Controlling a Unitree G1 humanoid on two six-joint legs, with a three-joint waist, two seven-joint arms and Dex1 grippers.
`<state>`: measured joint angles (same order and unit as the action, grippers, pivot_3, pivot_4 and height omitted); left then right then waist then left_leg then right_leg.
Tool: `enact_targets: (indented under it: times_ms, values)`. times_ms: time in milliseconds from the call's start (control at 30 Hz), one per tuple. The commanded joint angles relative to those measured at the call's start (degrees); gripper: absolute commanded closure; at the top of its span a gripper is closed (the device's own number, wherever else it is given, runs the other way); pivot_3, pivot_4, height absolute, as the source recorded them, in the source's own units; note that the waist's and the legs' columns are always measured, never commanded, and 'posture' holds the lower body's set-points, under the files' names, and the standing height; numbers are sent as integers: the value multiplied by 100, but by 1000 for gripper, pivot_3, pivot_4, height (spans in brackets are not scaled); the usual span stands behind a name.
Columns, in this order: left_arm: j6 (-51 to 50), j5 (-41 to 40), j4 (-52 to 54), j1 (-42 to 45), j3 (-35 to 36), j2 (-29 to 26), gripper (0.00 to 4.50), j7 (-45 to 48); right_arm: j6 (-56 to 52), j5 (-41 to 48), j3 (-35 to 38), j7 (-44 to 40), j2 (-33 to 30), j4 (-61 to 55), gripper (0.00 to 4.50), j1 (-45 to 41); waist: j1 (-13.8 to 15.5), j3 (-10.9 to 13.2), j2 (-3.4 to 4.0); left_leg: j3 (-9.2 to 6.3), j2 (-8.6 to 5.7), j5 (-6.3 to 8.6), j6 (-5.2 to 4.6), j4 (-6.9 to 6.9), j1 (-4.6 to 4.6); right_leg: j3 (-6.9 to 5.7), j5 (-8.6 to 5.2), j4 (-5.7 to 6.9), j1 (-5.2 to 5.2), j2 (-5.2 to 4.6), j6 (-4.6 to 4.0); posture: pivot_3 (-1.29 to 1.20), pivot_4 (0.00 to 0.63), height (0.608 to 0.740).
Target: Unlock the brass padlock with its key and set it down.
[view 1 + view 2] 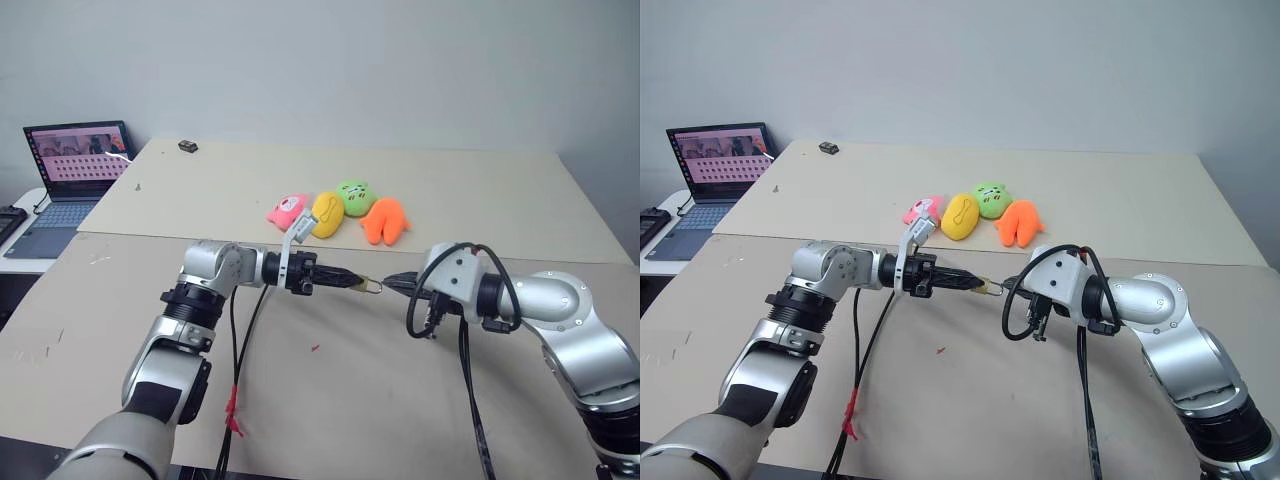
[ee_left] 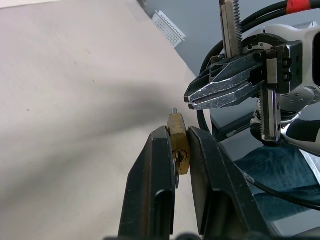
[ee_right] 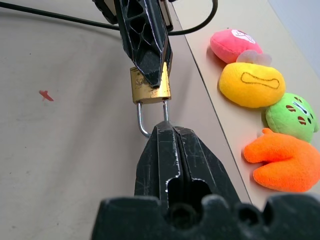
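Two claws meet, shackle [image 3: 141,120] end in view, not pinched, padlock [image 3: 150,89] half-covered

Pale grey wall [image 1: 350,60], beige table [image 1: 480,190], open laptop [image 1: 70,180] at left

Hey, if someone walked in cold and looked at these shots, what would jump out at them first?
Probably the two tools meeting above the table: the left tool clamps the small brass padlock by its body, and the shut right tool nearly touches the padlock's silvery loop. Next, the bright row of plush toys farther back on the table, pink, yellow, green and orange.
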<state>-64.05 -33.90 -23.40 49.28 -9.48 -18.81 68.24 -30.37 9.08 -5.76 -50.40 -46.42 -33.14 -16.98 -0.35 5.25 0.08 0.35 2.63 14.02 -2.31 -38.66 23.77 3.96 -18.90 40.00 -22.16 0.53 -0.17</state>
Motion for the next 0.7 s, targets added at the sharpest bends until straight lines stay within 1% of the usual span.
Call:
enact_targets:
  times_ms: [33, 333, 700]
  values:
    - [-77, -141, 257, 213, 87, -5, 4464, 57, 172, -72, 25, 118, 37, -52, 4472, -105, 2, 0, 0, 1, 0, 0, 0, 0, 0, 0, 0, 0, 0, 0, 0, 0, 150, 650]
    - [-296, -286, 586, 246, 133, 60, 4464, 0, 85, -97, -97, 133, 98, 5, 4472, -307, 0, 0, 0, 0, 1, 0, 0, 1, 0, 0, 0, 1, 0, 0, 0, 0, 150, 650]
    - [-222, -304, 544, 262, 179, 22, 4464, -43, 21, -75, -157, 103, 72, 0, 4472, -420, 2, 0, 1, 0, 0, 0, 0, 0, 0, 0, 0, 1, 0, 0, 0, 0, 150, 650]
